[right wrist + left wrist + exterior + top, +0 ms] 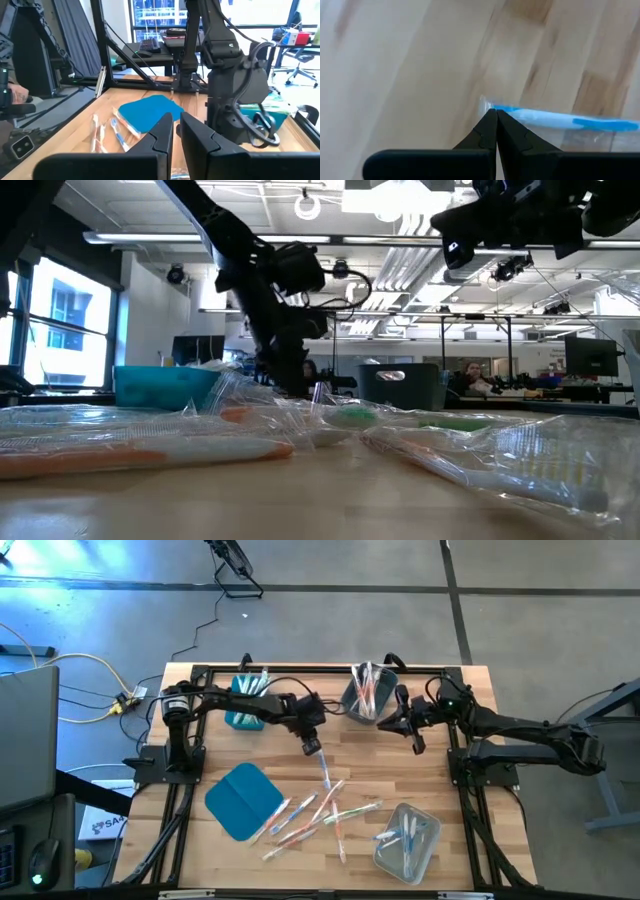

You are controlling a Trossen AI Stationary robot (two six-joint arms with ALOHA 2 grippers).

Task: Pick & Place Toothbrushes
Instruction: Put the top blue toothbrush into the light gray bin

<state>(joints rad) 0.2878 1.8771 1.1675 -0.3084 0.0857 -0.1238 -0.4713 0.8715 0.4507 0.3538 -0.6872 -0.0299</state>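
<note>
A blue toothbrush [555, 120] in a clear wrapper lies out from my left gripper [495, 111], which is shut at mid-table [313, 747] and slants down. The same toothbrush [325, 773] points toward the loose pile of toothbrushes [320, 815] on the wood. My right gripper [416, 743] hovers by the grey bin [368, 695] and points level. Its fingers [176, 130] are shut to a narrow slit, with nothing seen in it. The grey bin and the teal bin [245, 700] hold upright toothbrushes. In the clear bin [408, 838] lie blue ones. My left gripper pinches the very end of the clear wrapper [486, 105] of the blue toothbrush between its fingertips. The fingers slant down from the table's left. The brush runs on away from them, low over the wood. Whether its far end rests on the table I cannot tell.
A flat teal lid [243, 800] lies at the near left of the pile. Black frame bars [320, 670] run along the table's far edge and sides. Bare wood [400, 775] shows between the pile and my right arm.
</note>
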